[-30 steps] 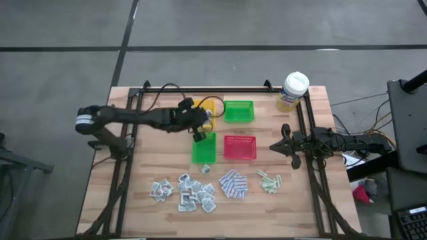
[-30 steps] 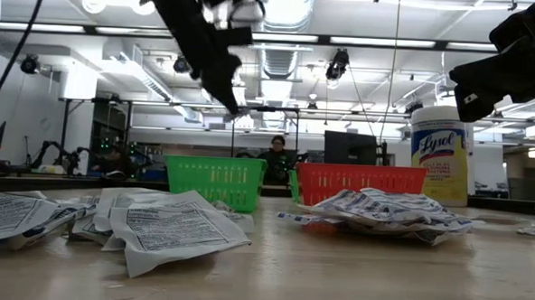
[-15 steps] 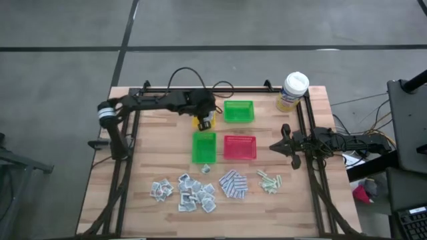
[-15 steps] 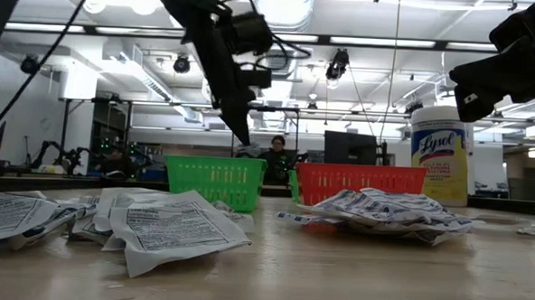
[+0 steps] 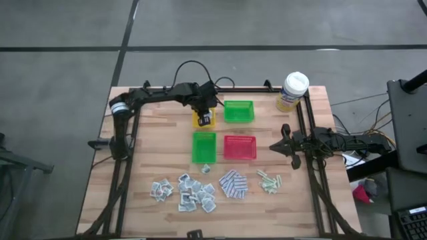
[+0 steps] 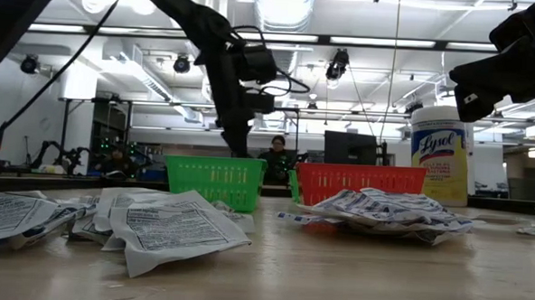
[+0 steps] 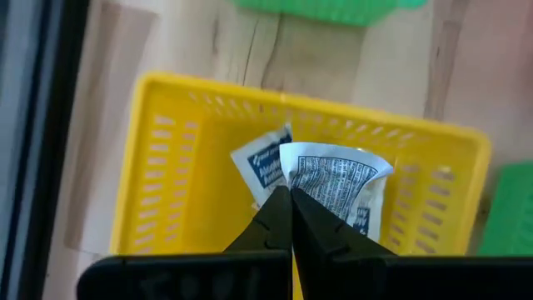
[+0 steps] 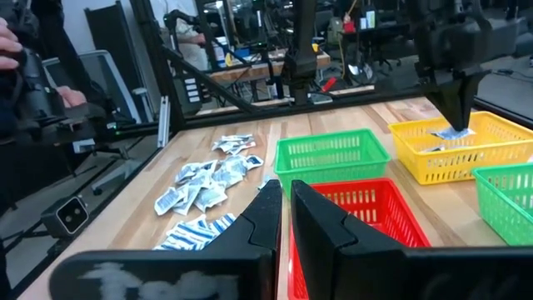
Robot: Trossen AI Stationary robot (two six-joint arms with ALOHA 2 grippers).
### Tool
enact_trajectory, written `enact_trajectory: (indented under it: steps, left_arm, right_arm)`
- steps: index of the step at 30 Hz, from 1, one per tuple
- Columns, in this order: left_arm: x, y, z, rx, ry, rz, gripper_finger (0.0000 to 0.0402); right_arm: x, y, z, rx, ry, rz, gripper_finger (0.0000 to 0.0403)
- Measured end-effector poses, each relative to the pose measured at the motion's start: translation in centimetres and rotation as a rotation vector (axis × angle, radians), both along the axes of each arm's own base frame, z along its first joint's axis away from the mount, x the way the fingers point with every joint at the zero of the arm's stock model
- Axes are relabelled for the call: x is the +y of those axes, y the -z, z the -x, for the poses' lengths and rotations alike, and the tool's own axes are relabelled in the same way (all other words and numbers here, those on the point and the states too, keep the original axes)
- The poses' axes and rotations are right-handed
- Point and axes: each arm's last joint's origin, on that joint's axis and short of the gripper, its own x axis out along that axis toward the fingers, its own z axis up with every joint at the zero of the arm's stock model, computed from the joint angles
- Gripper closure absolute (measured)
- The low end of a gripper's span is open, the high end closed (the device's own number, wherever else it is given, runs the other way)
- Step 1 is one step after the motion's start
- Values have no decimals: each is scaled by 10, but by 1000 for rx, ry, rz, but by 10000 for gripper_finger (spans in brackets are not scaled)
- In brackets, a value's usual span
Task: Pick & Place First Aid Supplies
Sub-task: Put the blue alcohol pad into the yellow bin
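Held over the yellow tray [image 7: 166,167]: one white-grey sachet [image 7: 333,179], pinched at its edge by the left gripper [image 7: 287,200], fingers clamped tight on it. Beneath or beside it in that tray, a second sachet [image 7: 262,162], already delivered by the look of it. Judging from that, only an early share of the job done; release of the held packet looks to be the step in hand.

Left to sort, near the front edge of the table [image 5: 153,153]: a heap of white-grey sachets [image 5: 183,192], a pile of blue-and-white pads [image 5: 233,183] just beside it, and a few pale green strips [image 5: 269,181] further toward the right arm. One stray packet [image 5: 206,169] just in front of the nearer green tray [image 5: 204,147]. No contents discernible in either green tray or in the red tray [image 5: 239,147] from above.

Farther out: second green tray [image 5: 239,111] next to the yellow one, yellow canister [image 5: 291,91] at the far right corner. Right gripper [image 5: 277,146] parked at the right side of the table, near the red tray, fingers nearly together with nothing between them.

Nothing blocking the drop. Possible nuisance later: sachets overlapping in the heap, hard to lift singly. A person [image 6: 277,156] visible in the room beyond, well clear of the table.
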Motion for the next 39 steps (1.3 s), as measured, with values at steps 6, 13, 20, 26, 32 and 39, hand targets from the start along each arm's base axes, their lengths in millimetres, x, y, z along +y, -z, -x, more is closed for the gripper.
enact_trajectory:
  steps: [6,13,20,26,32,39]
  left_arm:
    - [4,11,1,24,1,13,401]
    - [7,21,-3,34,16,11,401]
    - [7,21,-3,36,15,11,401]
    - [6,25,-2,44,8,3,401]
    - [5,28,-1,42,-26,19,375]
    - [5,27,-2,31,-44,23,305]
  right_arm:
    - [0,0,0,0,0,0,374]
    - [0,0,0,0,0,0,374]
    - [0,0,0,0,0,0,374]
    - [0,0,0,0,0,0,374]
    - [0,0,0,0,0,0,374]
    - [0,0,0,0,0,0,374]
